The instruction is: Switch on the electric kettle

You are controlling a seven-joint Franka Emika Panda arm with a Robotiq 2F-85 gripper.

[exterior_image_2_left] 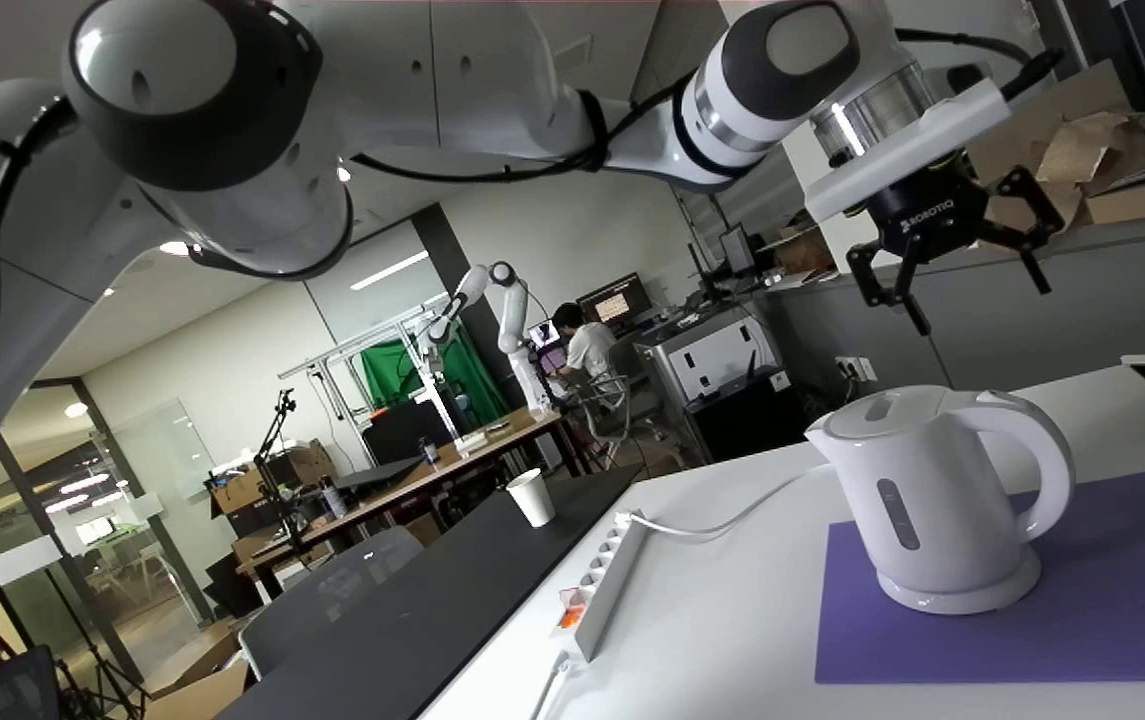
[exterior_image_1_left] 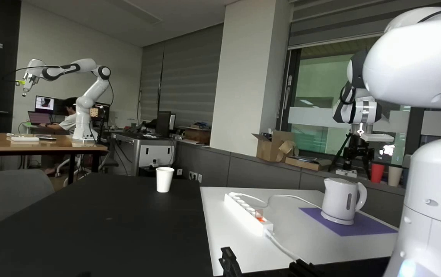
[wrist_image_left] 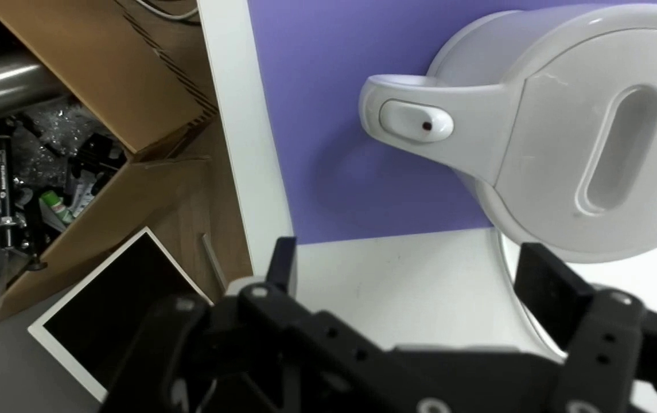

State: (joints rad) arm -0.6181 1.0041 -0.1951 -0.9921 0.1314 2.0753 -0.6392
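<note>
I hold the gripper (exterior_image_2_left: 982, 307) empty, jaws apart, higher than the electric kettle (exterior_image_2_left: 944, 510) standing on a purple mat (exterior_image_2_left: 1122, 605) on the counter (exterior_image_2_left: 722, 610), presumably so the handle-top switch (wrist_image_left: 411, 119) shows clear before I press.

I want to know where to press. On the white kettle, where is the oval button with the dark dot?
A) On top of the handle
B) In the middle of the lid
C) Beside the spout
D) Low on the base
A: on the electric kettle, the wrist view shows the oval button set into the top of the handle, apart from the lid.
</note>
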